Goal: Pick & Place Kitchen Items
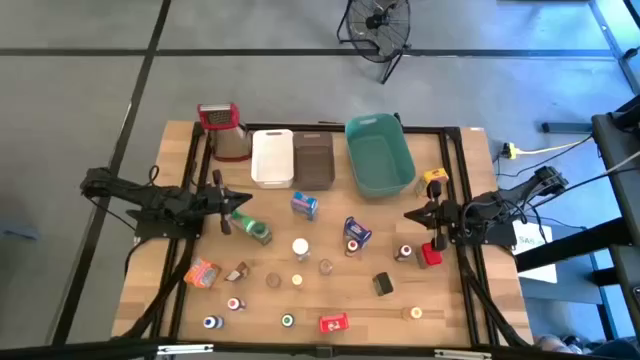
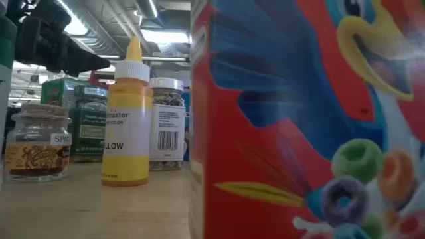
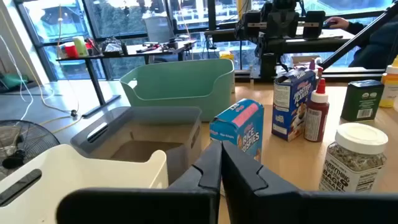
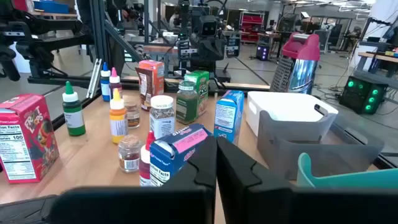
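Observation:
The kitchen items stand scattered over the wooden table: a blue Rice Krispies box point(image 1: 305, 205) point(image 3: 239, 127), a second blue box point(image 1: 357, 233) point(image 4: 177, 149), a white-capped seasoning jar point(image 1: 300, 247) point(image 3: 354, 155), a red Froot Loops box point(image 1: 333, 323) point(image 2: 305, 119) and a yellow bottle point(image 2: 126, 119) point(image 4: 117, 115). My left gripper point(image 1: 235, 205) point(image 3: 221, 163) hovers left of the first blue box, shut and empty. My right gripper point(image 1: 415, 213) point(image 4: 216, 163) hovers at the table's right, above a small red item point(image 1: 430, 255), shut and empty.
At the far edge sit a white bin point(image 1: 272, 157), a brown bin point(image 1: 314, 160) and a teal bin point(image 1: 378, 153), with a steel grater point(image 1: 228, 130) left of them. Small bottles and an orange packet point(image 1: 202, 272) line the near part. A black frame borders the table.

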